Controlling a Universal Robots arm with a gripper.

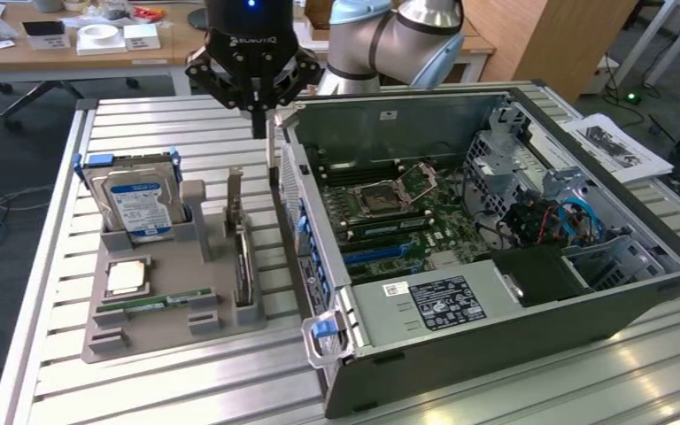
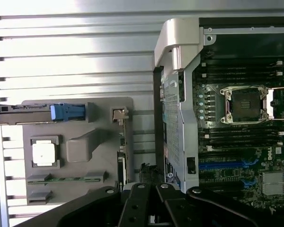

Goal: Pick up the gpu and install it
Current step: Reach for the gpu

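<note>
my hand (image 1: 258, 126) pinched shut, holding nothing. i hang above counter (image 1: 139, 124), just beside corner of open computer case (image 1: 517, 328). gpu (image 1: 243, 266) stands on edge in slot of grey tray (image 1: 163, 341), silver bracket end toward me. it sits below my hand, well apart, untouched. gpu lies between hard drive (image 1: 139, 208), upright in same tray, and case wall.
</note>
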